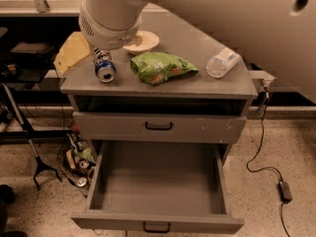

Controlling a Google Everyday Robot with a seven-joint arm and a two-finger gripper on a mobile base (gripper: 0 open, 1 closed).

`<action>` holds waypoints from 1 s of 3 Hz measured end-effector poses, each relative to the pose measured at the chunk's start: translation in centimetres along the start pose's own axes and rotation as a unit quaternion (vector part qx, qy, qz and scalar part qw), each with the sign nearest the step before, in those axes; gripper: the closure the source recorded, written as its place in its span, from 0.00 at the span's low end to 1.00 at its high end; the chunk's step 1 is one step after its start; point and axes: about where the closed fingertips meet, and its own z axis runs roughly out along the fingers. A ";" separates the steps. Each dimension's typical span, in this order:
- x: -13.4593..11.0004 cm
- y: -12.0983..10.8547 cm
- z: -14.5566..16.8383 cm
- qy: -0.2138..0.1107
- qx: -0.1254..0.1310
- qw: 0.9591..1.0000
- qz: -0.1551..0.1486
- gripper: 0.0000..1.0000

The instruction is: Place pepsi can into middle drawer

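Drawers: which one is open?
The middle drawer, the lower one, pulled out; the upper drawer is shut. The gripper is over the can.

- My pincer (70, 56) sits at the cabinet top's (207, 85) left edge — just over the pepsi can (104, 65).
- Right of the can lies a bag (160, 67), then a bottle (222, 62); a bowl (141, 41) sits behind.
- The middle drawer (158, 222) juts out below.
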 end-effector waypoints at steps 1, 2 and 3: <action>-1.4 0.5 1.7 -0.007 0.007 0.999 0.038 0.00; -3.5 0.5 4.1 -0.025 0.022 0.995 0.094 0.00; -7.1 0.2 8.5 -0.050 0.024 0.990 0.131 0.00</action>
